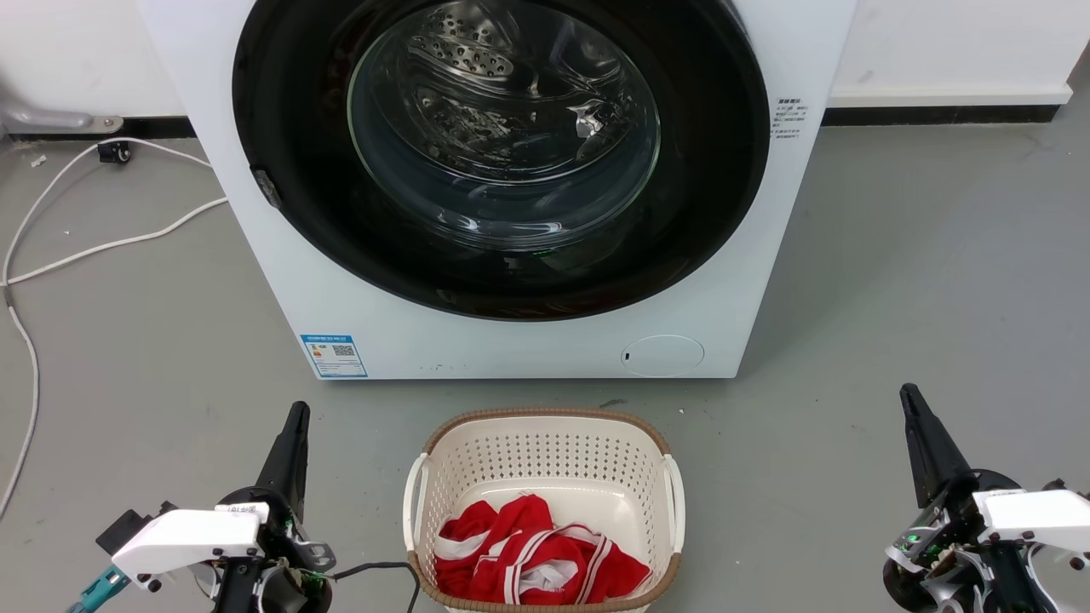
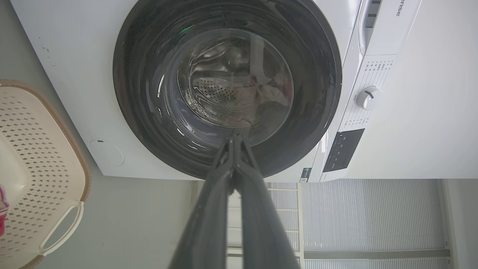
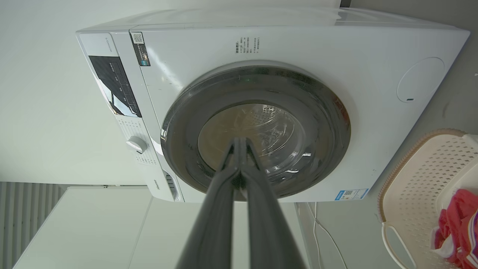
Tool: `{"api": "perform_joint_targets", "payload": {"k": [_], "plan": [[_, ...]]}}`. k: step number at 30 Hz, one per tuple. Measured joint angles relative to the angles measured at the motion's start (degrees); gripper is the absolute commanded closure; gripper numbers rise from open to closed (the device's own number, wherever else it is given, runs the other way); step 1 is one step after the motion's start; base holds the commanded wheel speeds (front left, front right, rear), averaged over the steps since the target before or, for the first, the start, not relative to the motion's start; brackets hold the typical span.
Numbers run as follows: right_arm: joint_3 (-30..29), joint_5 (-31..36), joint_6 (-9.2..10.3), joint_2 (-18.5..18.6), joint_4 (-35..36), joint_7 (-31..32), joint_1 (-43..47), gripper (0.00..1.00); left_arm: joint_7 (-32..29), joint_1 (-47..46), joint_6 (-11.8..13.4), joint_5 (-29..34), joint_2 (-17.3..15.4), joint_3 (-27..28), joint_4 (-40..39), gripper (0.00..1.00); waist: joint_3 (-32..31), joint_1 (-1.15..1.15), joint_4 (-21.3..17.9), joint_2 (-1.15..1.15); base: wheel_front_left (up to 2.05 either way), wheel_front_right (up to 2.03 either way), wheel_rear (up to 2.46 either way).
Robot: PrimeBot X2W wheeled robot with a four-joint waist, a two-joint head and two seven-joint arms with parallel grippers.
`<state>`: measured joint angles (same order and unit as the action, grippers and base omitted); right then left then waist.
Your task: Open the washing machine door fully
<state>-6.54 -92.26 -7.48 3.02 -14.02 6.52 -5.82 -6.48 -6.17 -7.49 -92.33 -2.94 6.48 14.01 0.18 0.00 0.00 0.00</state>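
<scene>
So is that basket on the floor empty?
No, a bunched red and white cloth lies in the bottom of the cream basket.

The white washing machine (image 1: 511,345) stands on the grey floor (image 1: 920,298), a blue label (image 1: 334,355) and round flap (image 1: 662,356) low on its front. Its round glossy black washing machine door (image 1: 502,153), clear glass bulging at centre, appears shut flush.
</scene>
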Motion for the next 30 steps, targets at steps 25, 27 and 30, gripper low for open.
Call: {"api": "perform_joint_targets", "payload": {"k": [25, 27, 30], "plan": [[1.15, 1.89, 0.00, -0.04, 0.51, -3.07, 2.09, 0.00, 3.12, 1.55, 0.01, 2.49, 0.24, -1.48, 0.07, 0.00, -0.05, 0.00, 0.03, 0.00, 0.00, 0.00, 0.00], [1.23, 3.03, 0.00, -0.04, 1.03, -3.58, 2.23, 0.00, 3.64, 1.55, 0.01, 3.69, 0.24, -1.52, -0.52, 0.00, -0.05, 0.00, 0.03, 0.00, 0.00, 0.00, 0.00], [1.54, 8.12, 0.00, -0.05, 2.63, -4.79, 2.29, 0.00, 4.80, 1.49, 0.01, 7.57, 0.24, -1.29, -2.20, 0.00, -0.01, 0.00, 0.07, 0.00, 0.00, 0.00, 0.00]]}}
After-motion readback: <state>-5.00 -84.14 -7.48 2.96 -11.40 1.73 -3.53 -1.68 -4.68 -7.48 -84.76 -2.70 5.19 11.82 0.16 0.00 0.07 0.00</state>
